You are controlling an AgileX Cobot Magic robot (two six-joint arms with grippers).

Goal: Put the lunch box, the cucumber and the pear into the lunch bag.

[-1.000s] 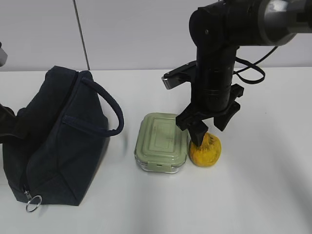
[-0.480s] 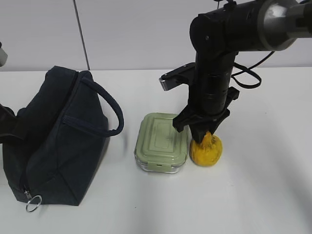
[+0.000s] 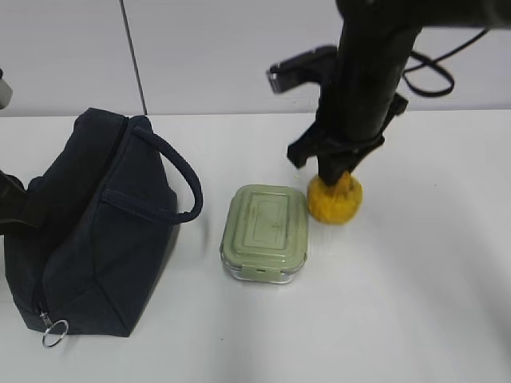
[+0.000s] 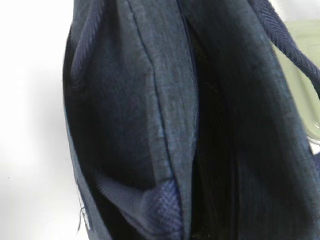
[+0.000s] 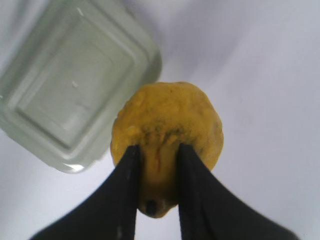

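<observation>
My right gripper (image 3: 335, 177) is shut on the tapered top of the yellow-orange pear (image 3: 335, 201) and holds it clear of the table, behind and right of the lunch box (image 3: 265, 233). In the right wrist view the black fingers (image 5: 125, 175) clamp the pear (image 5: 167, 125), with the sage-green lunch box lid (image 5: 75, 80) below it at upper left. The navy lunch bag (image 3: 88, 231) lies at the left. My left gripper (image 3: 11, 209) sits against its left side, mostly out of frame. The left wrist view shows mostly the bag's fabric (image 4: 150, 100). The cucumber is out of view.
The bag's loop handle (image 3: 180, 171) arches toward the lunch box. Its metal zipper ring (image 3: 53, 333) lies at the front left corner. A strip of the lunch box (image 4: 302, 75) shows at the right edge of the left wrist view. The white table (image 3: 415, 319) extends to the right.
My right gripper has closed on the pear and lifted it up and back, away from the spot beside the lunch box. The bag, box and left arm have not moved.
</observation>
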